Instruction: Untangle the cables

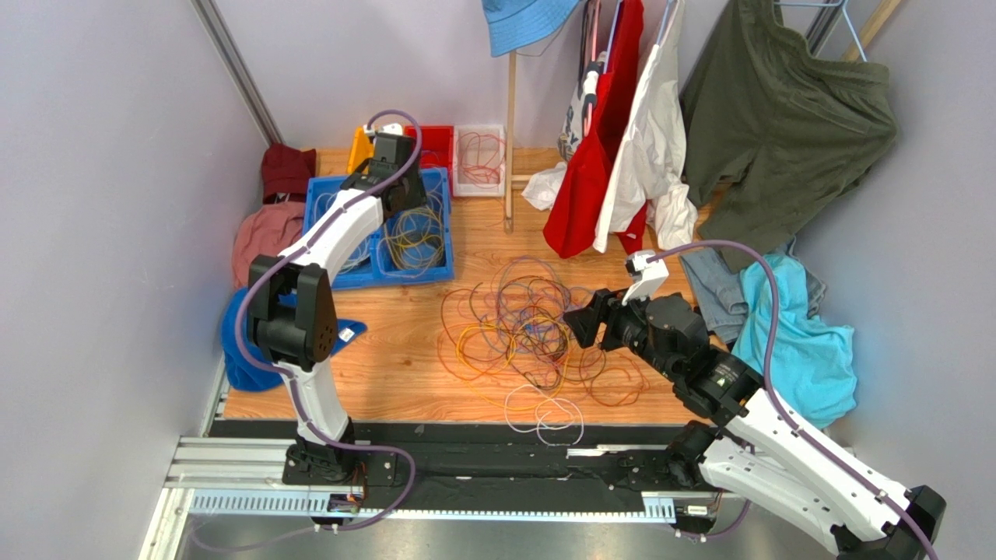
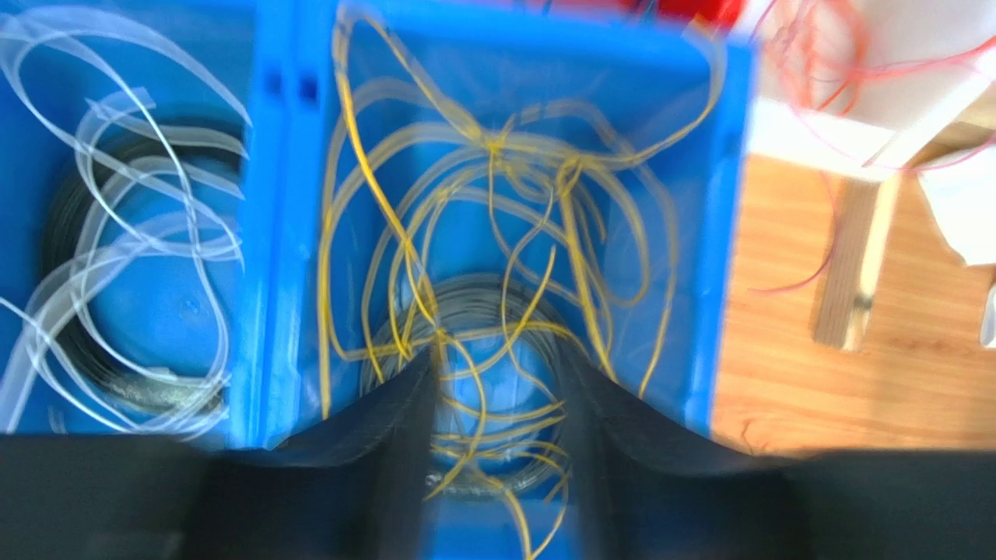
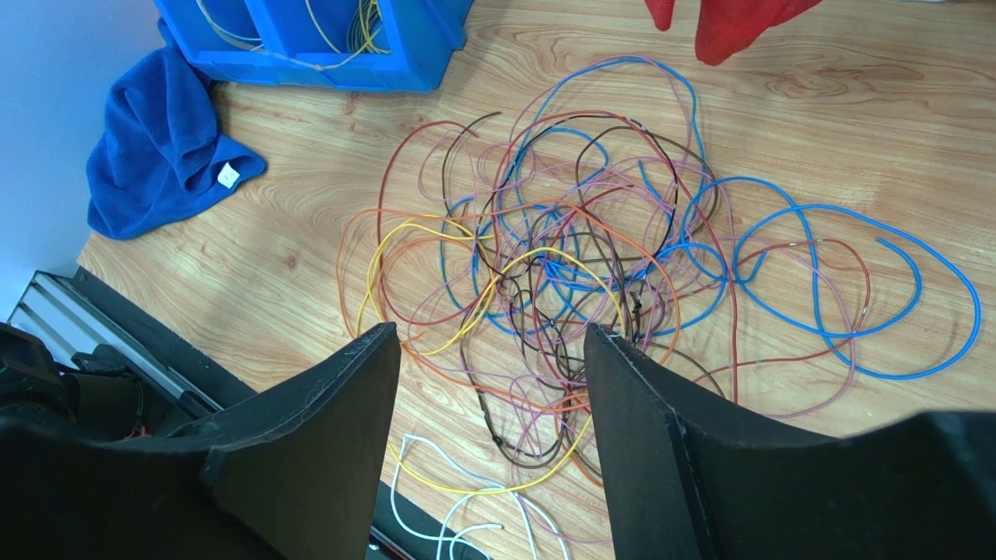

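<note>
A tangle of cables in orange, purple, brown, red, blue and yellow lies on the wooden table; the right wrist view shows the same cable tangle. My right gripper hovers at its right edge, open, nothing between the fingers. A white cable loops at the table's front edge. My left gripper hangs over a blue bin of loose yellow cables. Its jaws stand apart, with yellow strands lying below the gap.
The bin's left compartment holds clear-white cables. A white bin of red cables and a red bin stand behind. A blue cloth lies left; clothes hang on a rack, and a teal cloth lies right.
</note>
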Robot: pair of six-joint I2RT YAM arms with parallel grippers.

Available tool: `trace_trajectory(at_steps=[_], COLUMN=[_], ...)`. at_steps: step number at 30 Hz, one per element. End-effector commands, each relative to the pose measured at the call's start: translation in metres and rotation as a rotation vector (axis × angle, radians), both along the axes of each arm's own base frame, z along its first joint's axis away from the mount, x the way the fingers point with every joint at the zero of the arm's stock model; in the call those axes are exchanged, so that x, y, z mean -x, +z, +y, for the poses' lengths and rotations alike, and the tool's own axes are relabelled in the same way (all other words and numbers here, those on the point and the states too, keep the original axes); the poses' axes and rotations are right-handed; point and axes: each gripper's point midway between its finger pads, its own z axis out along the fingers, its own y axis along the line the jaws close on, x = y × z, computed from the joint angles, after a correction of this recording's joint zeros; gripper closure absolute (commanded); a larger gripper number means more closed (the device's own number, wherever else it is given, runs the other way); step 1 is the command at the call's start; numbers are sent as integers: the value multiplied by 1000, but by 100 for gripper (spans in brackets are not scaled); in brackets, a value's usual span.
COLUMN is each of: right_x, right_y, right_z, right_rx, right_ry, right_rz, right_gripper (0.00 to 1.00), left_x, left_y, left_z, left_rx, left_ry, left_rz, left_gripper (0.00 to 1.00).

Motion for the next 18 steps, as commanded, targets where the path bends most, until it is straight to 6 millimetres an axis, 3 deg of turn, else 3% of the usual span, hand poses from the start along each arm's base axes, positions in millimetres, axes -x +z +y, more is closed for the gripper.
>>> trace_trajectory(at_steps=[1, 4, 6, 13, 18], right_x=[-2, -3, -4, 0, 3], right_y=[16, 16, 14, 17, 16], right_z=[6, 8, 10, 12, 12], right_rx=[-49, -47, -49, -75, -95], right_ry=[7, 12, 17, 29, 35], right_rz=[-40, -39, -35, -28, -24], right_gripper=[37, 37, 37, 37, 37], left_x=[-17, -13, -9, 8, 36], left_y=[65, 90, 103, 133, 169], left_z=[8, 11, 9, 15, 4], left_rx=[-15, -18, -4, 8, 69], left_ry=[17, 19, 2, 25, -22], left_rz=[-144, -192, -217, -285, -378], left_gripper=[39, 27, 1, 1, 1])
